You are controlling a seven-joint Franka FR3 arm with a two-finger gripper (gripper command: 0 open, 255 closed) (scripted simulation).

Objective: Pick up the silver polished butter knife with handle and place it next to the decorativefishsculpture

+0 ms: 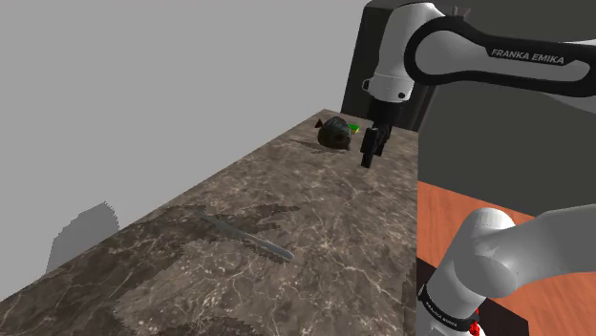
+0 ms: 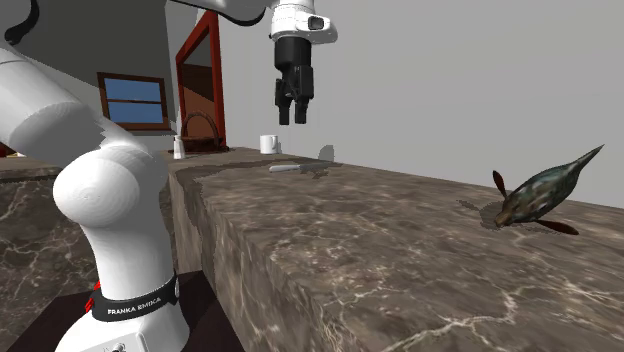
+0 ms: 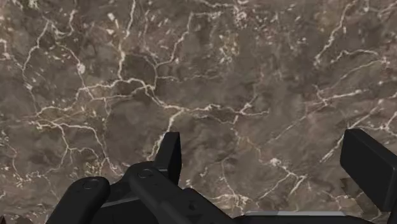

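Tool [image 1: 370,153]: hangs spread and empty over the brown marbled surface [image 1: 315,220], at 4 o'clock of the fish sculpture [image 1: 334,134] in the shoulder view. Butter knife [image 1: 246,237]: lies flat, well apart, at 8 o'clock of the tool; thin and grey, handle hard to tell from blade. Fish sculpture: reads as a dark lump there, green bit [image 1: 353,127] beside it too small to name.

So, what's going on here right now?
The gripper hangs above the marble counter, its fingers open and holding nothing. The knife lies flat on the counter, not yet picked up and well away from the gripper. The fish sits near the counter's far end in the shoulder view, closer to the gripper than the knife is.
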